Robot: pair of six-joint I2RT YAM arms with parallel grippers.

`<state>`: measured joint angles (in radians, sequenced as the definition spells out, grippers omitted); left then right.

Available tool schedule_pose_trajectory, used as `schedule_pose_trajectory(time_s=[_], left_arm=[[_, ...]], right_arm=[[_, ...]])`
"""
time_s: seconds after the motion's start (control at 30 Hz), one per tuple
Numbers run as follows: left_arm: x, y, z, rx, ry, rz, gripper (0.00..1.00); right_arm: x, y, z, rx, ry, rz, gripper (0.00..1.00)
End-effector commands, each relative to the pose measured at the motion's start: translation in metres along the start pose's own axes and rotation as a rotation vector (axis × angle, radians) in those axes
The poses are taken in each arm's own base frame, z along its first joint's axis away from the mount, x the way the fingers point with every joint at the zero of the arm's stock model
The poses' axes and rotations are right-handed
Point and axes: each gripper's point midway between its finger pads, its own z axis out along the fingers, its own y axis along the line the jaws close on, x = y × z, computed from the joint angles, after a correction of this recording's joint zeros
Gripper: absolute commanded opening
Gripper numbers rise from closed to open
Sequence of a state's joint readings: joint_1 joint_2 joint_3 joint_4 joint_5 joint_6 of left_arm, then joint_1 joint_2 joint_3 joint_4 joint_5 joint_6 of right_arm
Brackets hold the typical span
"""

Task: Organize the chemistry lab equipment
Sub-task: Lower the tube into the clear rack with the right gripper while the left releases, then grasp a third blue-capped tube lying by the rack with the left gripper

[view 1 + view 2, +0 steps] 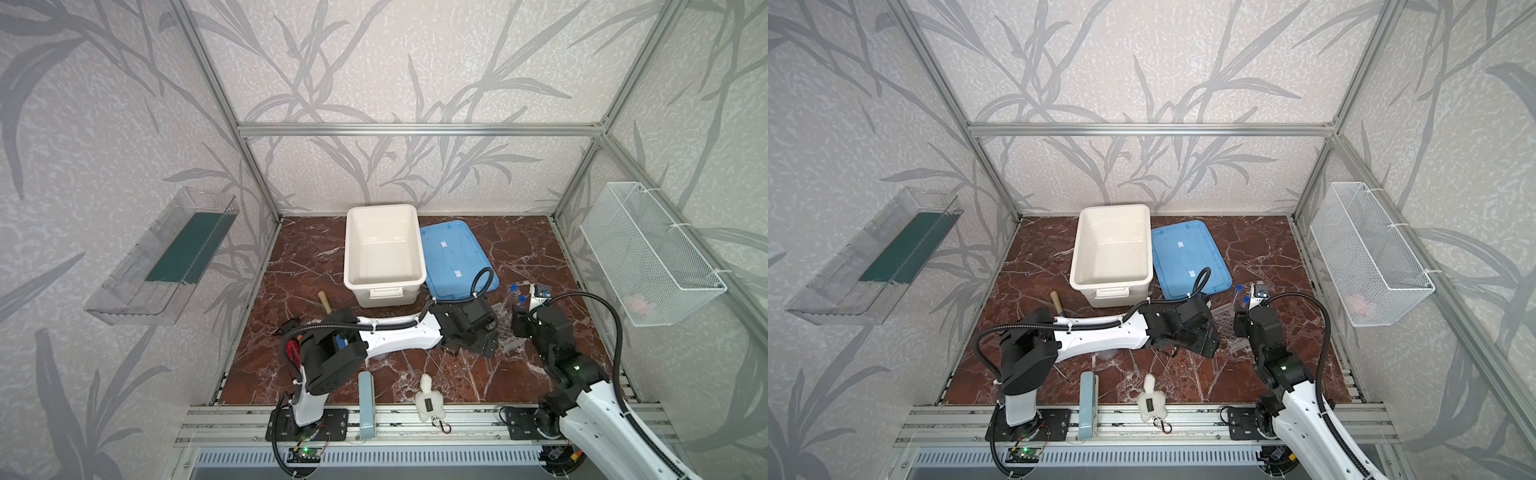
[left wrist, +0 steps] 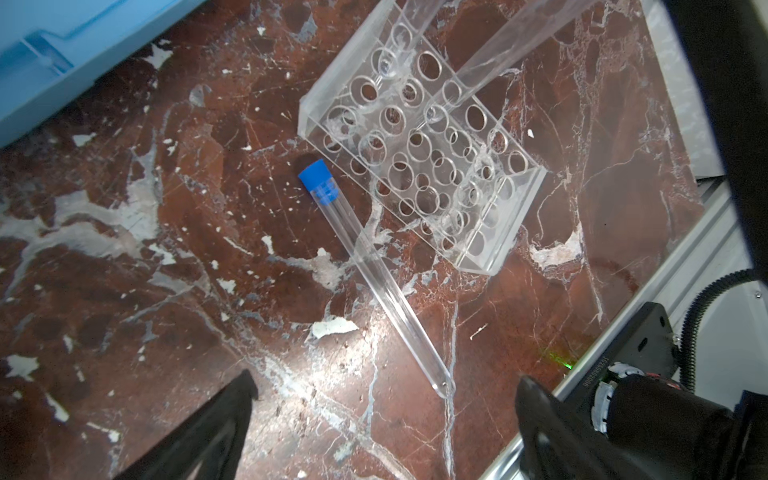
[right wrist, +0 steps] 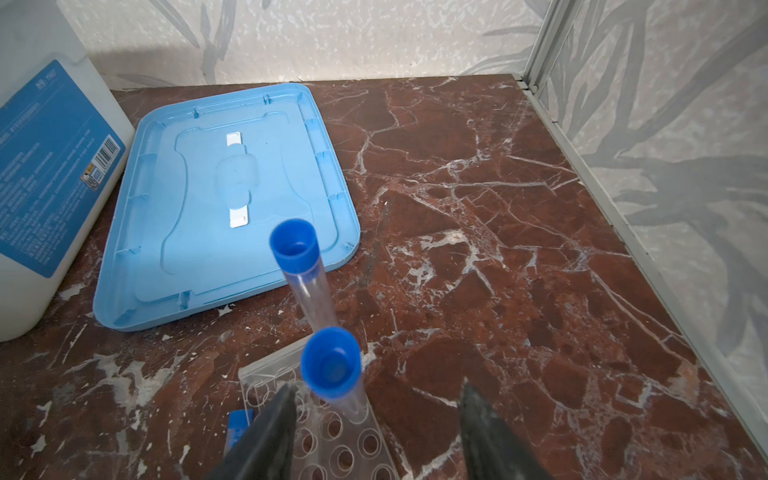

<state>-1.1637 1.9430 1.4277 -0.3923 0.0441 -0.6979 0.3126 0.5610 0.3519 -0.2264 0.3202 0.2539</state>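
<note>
Lying flat — tube (image 2: 376,274), cap (image 2: 314,179) beside rack (image 2: 419,137)

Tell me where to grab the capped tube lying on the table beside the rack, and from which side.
Likely best: grip the tube on its clear barrel around mid-length, straight down from above, jaws across it. It lies flat on the table, and the rack crowds its capped end; the open left gripper faces it.

I'm seeing glossy veined marble-look tabletop (image 2: 124,291), clear smooth plastic tube rack (image 2: 419,158), matt blue plastic lid (image 3: 199,199), white wire-mesh basket (image 1: 648,249)
</note>
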Motion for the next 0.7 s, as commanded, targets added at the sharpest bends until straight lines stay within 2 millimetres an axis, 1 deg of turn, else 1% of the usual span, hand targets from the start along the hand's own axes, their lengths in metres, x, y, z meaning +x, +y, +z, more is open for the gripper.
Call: schedule_pose_trajectory(time_s=[0.0, 0.03, 0.1, 0.13, 0.2, 0.33, 0.47, 0.57, 0.6, 0.63, 0.67], left_arm=[[0.012, 0.016, 0.007, -0.105, 0.059, 0.050, 0.98], [0.012, 0.016, 0.011, -0.113, 0.068, 0.057, 0.97], [0.015, 0.016, 0.021, -0.132, 0.101, 0.064, 0.95], [0.014, 0.016, 0.023, -0.135, 0.107, 0.064, 0.94], [0.013, 0.014, 0.029, -0.135, 0.109, 0.072, 0.91], [0.012, 0.012, 0.042, -0.148, 0.133, 0.094, 0.87], [0.015, 0.020, 0.052, -0.202, 0.159, 0.106, 0.81], [0.018, 0.031, 0.053, -0.259, 0.167, 0.122, 0.72], [0.020, 0.036, 0.054, -0.277, 0.175, 0.127, 0.66], [0.022, 0.038, 0.053, -0.293, 0.184, 0.132, 0.64], [0.023, 0.042, 0.053, -0.308, 0.193, 0.136, 0.59]], right_arm=[[-0.009, -0.002, -0.019, -0.002, 0.018, 0.110, 0.74], [-0.010, -0.004, -0.024, 0.001, 0.029, 0.134, 0.77], [-0.006, -0.013, -0.036, 0.039, 0.067, 0.188, 0.86], [-0.006, -0.016, -0.041, 0.052, 0.076, 0.207, 0.87], [-0.005, -0.018, -0.051, 0.050, 0.085, 0.246, 0.88], [-0.001, -0.015, -0.059, 0.000, 0.069, 0.308, 0.88], [0.000, -0.018, -0.066, -0.005, 0.054, 0.322, 0.88], [-0.002, -0.021, -0.072, -0.002, 0.038, 0.317, 0.88], [-0.003, -0.022, -0.074, 0.000, 0.034, 0.314, 0.88], [-0.004, -0.023, -0.075, 0.001, 0.028, 0.313, 0.88], [-0.005, -0.024, -0.076, 0.002, 0.021, 0.314, 0.88]])
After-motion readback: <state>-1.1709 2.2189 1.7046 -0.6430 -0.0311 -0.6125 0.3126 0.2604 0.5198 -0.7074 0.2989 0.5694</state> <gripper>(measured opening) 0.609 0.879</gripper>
